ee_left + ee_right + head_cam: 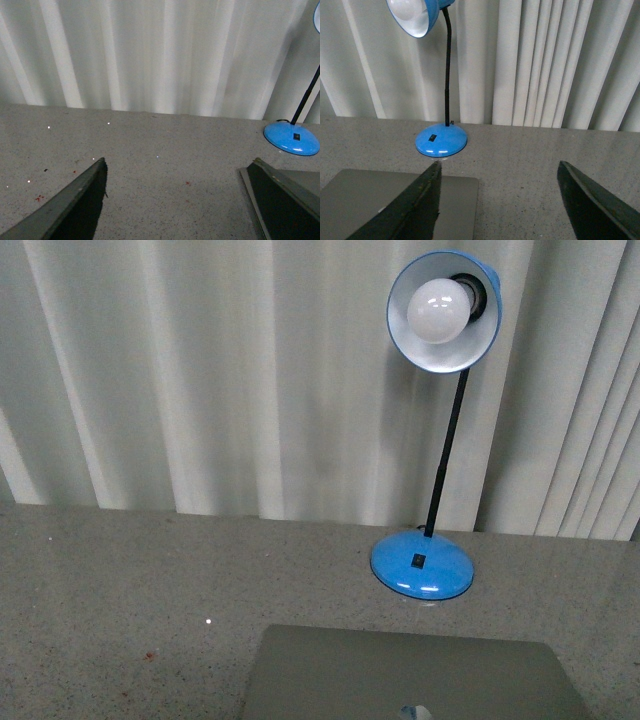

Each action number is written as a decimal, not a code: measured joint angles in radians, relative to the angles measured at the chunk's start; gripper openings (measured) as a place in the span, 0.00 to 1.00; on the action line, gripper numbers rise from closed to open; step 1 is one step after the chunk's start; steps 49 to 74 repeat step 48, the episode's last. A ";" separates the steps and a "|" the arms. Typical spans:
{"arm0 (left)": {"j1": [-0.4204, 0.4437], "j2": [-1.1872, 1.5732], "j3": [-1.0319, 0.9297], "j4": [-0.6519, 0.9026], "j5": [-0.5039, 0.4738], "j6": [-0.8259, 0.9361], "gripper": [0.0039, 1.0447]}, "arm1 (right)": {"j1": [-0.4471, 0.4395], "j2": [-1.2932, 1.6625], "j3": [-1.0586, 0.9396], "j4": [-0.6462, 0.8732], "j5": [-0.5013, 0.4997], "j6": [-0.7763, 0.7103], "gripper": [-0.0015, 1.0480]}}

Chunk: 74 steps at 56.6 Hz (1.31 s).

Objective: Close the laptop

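- The left gripper (pixel 175 200) shows only in its own wrist view: two dark fingers (pixel 75 205) spread wide apart with nothing between them, hanging above bare speckled grey table (pixel 165 150).
- To the right of that gripper's far finger, in the same view, a thin grey edge shows that may be the laptop; I cannot tell for sure.
- The laptop (pixel 410 675) lies at the near edge of the front view, right of centre, with its plain grey-silver lid facing up and flat on the table (pixel 120 580). The lid looks down already; no keys or screen show.
- A shiny logo (pixel 415 712) sits on the lid at the bottom rim of the front view, cut off; no readable writing anywhere.
- The laptop's back edge runs straight, with rounded corners, and stops just short of the blue lamp (pixel 422 565) behind it. The lamp has a round base, a thin black neck, and a shade with a white bulb (pixel 438 310).
- Pale pleated curtains (pixel 200 370) close off the table's far edge.
- The right gripper (pixel 500 200) also stands with fingers (pixel 420 205) parted and empty; its one finger overlaps the laptop's (pixel 395 195) corner in the wrist view.
- Right of the laptop the table (pixel 520 155) is open surface.
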 joint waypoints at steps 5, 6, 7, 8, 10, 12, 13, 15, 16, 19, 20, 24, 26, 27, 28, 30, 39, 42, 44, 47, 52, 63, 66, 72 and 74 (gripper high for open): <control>0.000 0.000 0.000 0.000 0.000 0.000 0.94 | 0.000 0.000 0.000 0.000 0.000 0.000 0.84; 0.000 0.000 0.000 0.000 0.000 0.000 0.93 | 0.000 0.000 0.000 0.000 0.000 0.000 0.85; 0.000 0.000 0.000 0.000 0.000 0.000 0.93 | 0.000 0.000 0.000 0.000 0.000 0.000 0.89; 0.000 0.000 0.000 0.000 0.000 0.000 0.93 | 0.000 0.000 0.000 0.000 0.000 0.000 0.92; 0.000 0.000 0.000 0.000 0.000 0.000 0.94 | 0.000 0.000 0.000 0.000 0.000 0.001 0.95; 0.000 0.000 0.000 0.000 0.000 0.000 0.94 | 0.000 0.000 0.000 0.000 0.000 0.000 0.93; 0.000 0.000 0.000 0.000 0.000 0.000 0.94 | 0.000 0.000 0.000 0.000 0.000 0.000 0.92; 0.000 0.000 0.000 0.000 0.000 0.000 0.94 | 0.000 0.000 0.000 0.000 0.000 0.000 0.92; 0.000 0.000 0.000 0.000 0.000 0.000 0.94 | 0.000 0.000 0.000 0.000 0.000 0.000 0.93; 0.000 0.000 0.000 0.000 0.000 0.000 0.94 | 0.000 0.000 0.000 0.000 0.000 0.000 0.93; 0.000 0.000 0.000 0.000 0.000 0.000 0.94 | 0.000 0.000 0.000 0.000 0.000 0.000 0.93; 0.000 0.000 0.000 0.000 0.000 0.000 0.94 | 0.000 0.000 0.000 0.000 0.000 0.000 0.93; 0.000 0.000 0.000 0.000 0.000 0.000 0.94 | 0.000 0.000 0.000 0.000 0.000 0.000 0.93; 0.000 0.000 0.000 0.000 0.000 0.000 0.94 | 0.000 0.000 0.000 0.000 0.000 0.000 0.93; 0.000 0.000 0.000 0.000 0.000 0.000 0.94 | 0.000 0.000 0.000 0.000 0.000 0.000 0.93; 0.000 0.000 0.000 0.000 0.000 0.000 0.94 | 0.000 0.000 0.000 0.000 0.000 0.000 0.93; 0.000 0.000 0.000 0.000 0.000 0.000 0.94 | 0.000 0.000 0.000 0.000 0.000 0.001 0.93; 0.000 0.000 0.000 0.000 0.000 0.000 0.94 | 0.000 0.000 0.000 0.000 0.000 0.000 0.93; 0.000 0.000 0.000 0.000 0.000 0.000 0.94 | 0.000 0.000 0.000 0.000 0.000 0.000 0.93; 0.000 0.000 0.000 0.000 0.000 0.000 0.94 | 0.000 0.000 0.000 0.000 0.000 0.000 0.93; 0.000 0.000 0.000 0.000 0.000 0.000 0.94 | 0.000 0.000 0.000 0.000 0.000 0.000 0.93; 0.000 0.000 0.000 0.000 0.000 0.000 0.94 | 0.000 0.000 0.000 0.000 0.000 0.000 0.93; 0.000 0.000 0.000 0.000 0.000 0.000 0.94 | 0.000 0.000 0.000 0.000 0.000 0.000 0.93; 0.000 0.000 0.000 0.000 0.000 0.000 0.94 | 0.000 0.000 0.000 0.000 0.000 0.000 0.93; 0.000 0.000 0.000 0.000 0.000 0.000 0.94 | 0.000 0.000 0.000 0.000 0.000 0.000 0.93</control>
